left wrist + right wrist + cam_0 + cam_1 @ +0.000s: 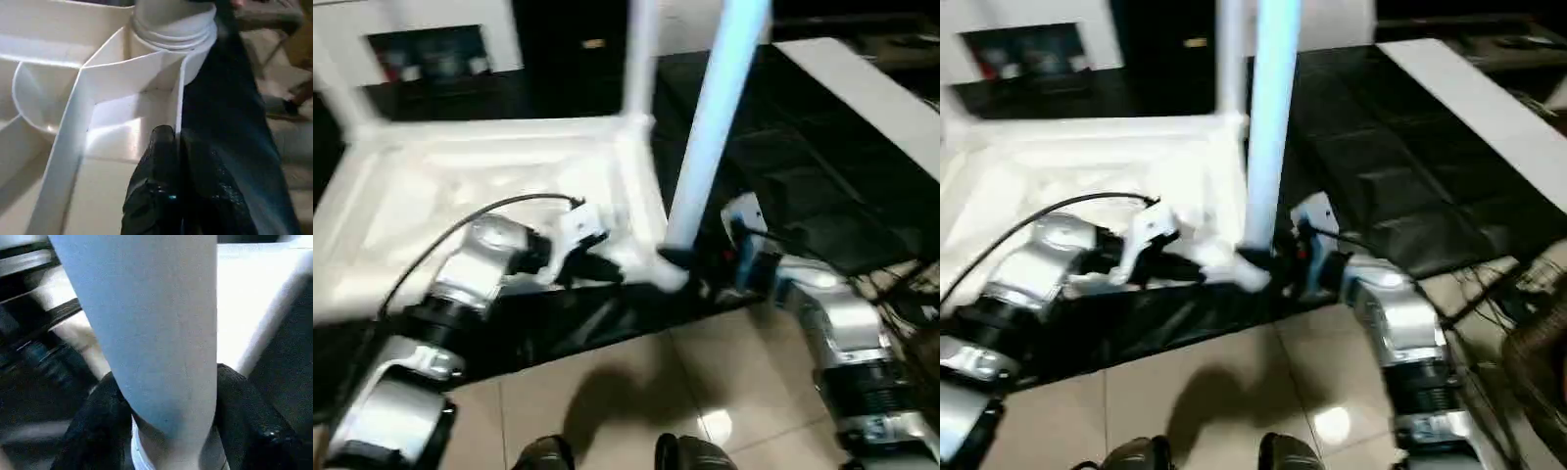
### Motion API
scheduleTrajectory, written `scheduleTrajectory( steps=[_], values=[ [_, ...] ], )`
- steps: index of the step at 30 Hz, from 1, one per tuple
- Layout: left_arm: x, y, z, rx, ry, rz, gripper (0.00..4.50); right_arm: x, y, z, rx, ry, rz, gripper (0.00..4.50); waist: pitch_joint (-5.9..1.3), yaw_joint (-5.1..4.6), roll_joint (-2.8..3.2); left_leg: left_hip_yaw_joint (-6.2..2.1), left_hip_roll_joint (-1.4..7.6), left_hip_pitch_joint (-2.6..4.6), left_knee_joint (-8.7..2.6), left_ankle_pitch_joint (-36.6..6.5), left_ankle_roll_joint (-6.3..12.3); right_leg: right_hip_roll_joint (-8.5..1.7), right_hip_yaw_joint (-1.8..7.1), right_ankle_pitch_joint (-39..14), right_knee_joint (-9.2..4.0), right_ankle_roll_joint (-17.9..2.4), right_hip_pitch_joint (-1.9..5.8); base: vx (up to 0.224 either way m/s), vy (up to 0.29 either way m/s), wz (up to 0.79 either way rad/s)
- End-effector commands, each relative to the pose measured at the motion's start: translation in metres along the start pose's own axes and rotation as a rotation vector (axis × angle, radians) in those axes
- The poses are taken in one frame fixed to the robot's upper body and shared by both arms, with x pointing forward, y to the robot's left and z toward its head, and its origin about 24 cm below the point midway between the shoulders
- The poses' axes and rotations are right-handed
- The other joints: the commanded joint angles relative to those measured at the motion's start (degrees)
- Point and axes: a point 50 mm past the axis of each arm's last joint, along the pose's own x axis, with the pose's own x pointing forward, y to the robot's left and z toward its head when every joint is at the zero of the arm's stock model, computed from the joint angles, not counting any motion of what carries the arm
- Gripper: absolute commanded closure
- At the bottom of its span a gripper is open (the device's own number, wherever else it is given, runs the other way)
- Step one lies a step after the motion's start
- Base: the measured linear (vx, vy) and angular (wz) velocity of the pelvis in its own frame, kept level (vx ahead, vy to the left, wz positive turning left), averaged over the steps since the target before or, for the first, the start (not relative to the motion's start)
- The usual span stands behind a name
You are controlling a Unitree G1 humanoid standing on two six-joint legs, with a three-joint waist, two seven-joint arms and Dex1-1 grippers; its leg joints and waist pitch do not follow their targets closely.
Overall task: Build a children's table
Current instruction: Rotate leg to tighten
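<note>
Right wrist view: looking straight at the near leg (156,333), its top running off past the frame edge, its base half hidden between the two black fingers (244,416). Right gripper (690,279) clamping that leg low down, just above the corner socket (171,29). Head views: blurring heavily, so ribs on the tabletop (460,186) staying hard to make out; far leg (641,59) likewise cut off at the top. Lying upside down on a dark surface (783,176), white plastic, underside up, near leg standing upright at the closest right corner. Left wrist view: showing thread rings at the socket and thin white ribs meeting at a corner. Left gripper (173,147) pinching the top's rim between its fingertips beside that socket.
</note>
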Motion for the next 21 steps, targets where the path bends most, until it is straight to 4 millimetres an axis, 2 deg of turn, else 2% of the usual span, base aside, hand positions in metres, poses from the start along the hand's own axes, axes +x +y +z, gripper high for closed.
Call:
scheduleTrajectory(
  steps=[1,2,3,5,6,7,9,11,14,17,19,20,21],
  values=[
    [0.037,-0.013,0.025,0.021,-0.063,-0.022,4.50,0.046,0.046,-0.012,0.116,0.025,0.088,2.44,-3.09,0.16,-0.32,-1.08,1.54,0.56,-3.97,-17.0,0.72,-4.75,2.80,-30.9,-5.96,-7.3,2.18,0.000,0.000,0.00],
    [0.037,-0.013,0.025,0.021,-0.063,-0.022,4.50,0.046,0.046,-0.012,0.116,0.025,0.088,2.44,-3.11,0.07,-0.35,-1.24,1.43,0.68,-4.02,-17.6,0.54,-4.78,2.66,-32.7,-6.22,-6.6,2.25,0.000,0.000,0.00],
    [0.042,-0.012,0.027,0.012,-0.061,0.020,4.50,0.054,0.046,-0.012,0.131,0.017,0.009,2.44,-3.12,0.04,-0.39,-1.27,1.43,0.70,-4.01,-17.6,0.58,-4.77,2.65,-33.0,-6.25,-6.2,2.27,0.000,0.000,0.00],
    [0.050,-0.009,0.032,-0.013,-0.061,0.118,4.50,0.068,0.044,-0.011,0.169,0.002,-0.179,2.44,-2.91,-0.31,-0.08,-1.31,1.54,1.04,-4.11,-18.8,-0.03,-4.73,2.71,-34.2,-6.46,-6.0,1.66,0.000,0.000,0.00],
    [0.050,-0.009,0.032,-0.013,-0.061,0.118,4.50,0.068,0.044,-0.011,0.169,0.002,-0.179,2.44,-2.90,-0.44,-0.08,-1.31,1.50,1.25,-4.11,-19.6,-0.16,-4.75,2.67,-35.0,-6.68,-6.0,1.48,0.000,0.000,0.00],
    [0.055,-0.008,0.035,-0.020,-0.059,0.179,4.50,0.076,0.043,-0.008,0.201,-0.021,-0.268,2.44,-2.87,-0.50,-0.08,-1.45,1.47,1.32,-4.18,-20.5,-0.31,-4.68,2.56,-35.6,-6.75,-5.6,1.58,0.000,0.000,0.00],
    [0.056,-0.008,0.036,-0.016,-0.058,0.195,4.50,0.077,0.043,-0.006,0.198,-0.032,-0.285,1.88,-3.01,-0.73,0.13,-1.61,1.62,1.25,-4.45,-21.0,-0.33,-4.56,2.42,-33.3,-6.67,-5.7,1.82,0.000,0.000,0.00],
    [0.057,-0.007,0.036,-0.001,-0.052,0.212,4.50,0.079,0.042,-0.004,0.184,-0.054,-0.310,1.74,-3.28,-0.86,0.17,-1.48,1.95,1.10,-4.79,-20.1,0.20,-4.42,2.65,-26.5,-6.22,-7.0,2.03,0.000,0.000,0.00],
    [0.053,-0.007,0.032,0.021,-0.044,0.190,4.50,0.073,0.036,-0.002,0.165,-0.084,-0.323,1.55,-3.45,-0.77,0.00,-1.09,1.85,0.94,-4.69,-17.9,1.31,-4.42,3.08,-20.6,-5.64,-9.3,2.32,0.000,0.000,0.00],
    [0.044,-0.007,0.024,0.056,-0.029,0.145,4.50,0.058,0.022,0.002,0.107,-0.129,-0.305,1.29,-3.73,-0.59,-0.14,-0.89,1.71,0.45,-4.39,-14.8,2.79,-4.60,3.18,-17.5,-5.32,-10.1,2.93,0.000,0.000,0.00],
    [0.040,-0.007,0.020,0.065,-0.023,0.124,4.50,0.049,0.015,0.003,0.066,-0.136,-0.286,1.05,-3.77,-0.49,-0.20,-0.61,1.68,0.47,-4.12,-12.9,3.62,-4.57,3.25,-15.1,-5.12,-11.1,2.91,0.000,0.000,0.00],
    [0.038,-0.008,0.018,0.072,-0.022,0.111,4.50,0.046,0.012,0.003,0.051,-0.136,-0.273,1.05,-3.85,-0.43,-0.10,-0.52,1.72,0.45,-4.00,-11.7,4.04,-4.56,3.25,-13.5,-4.91,-11.8,3.05,0.000,0.000,0.00],
    [0.034,-0.009,0.014,0.092,-0.017,0.075,4.50,0.036,0.006,0.003,0.009,-0.132,-0.235,0.93,-3.93,-0.13,-0.13,-0.64,1.72,0.43,-4.00,-11.0,4.21,-4.60,3.06,-13.1,-4.91,-11.7,3.39,0.000,0.000,0.00]
  ],
)
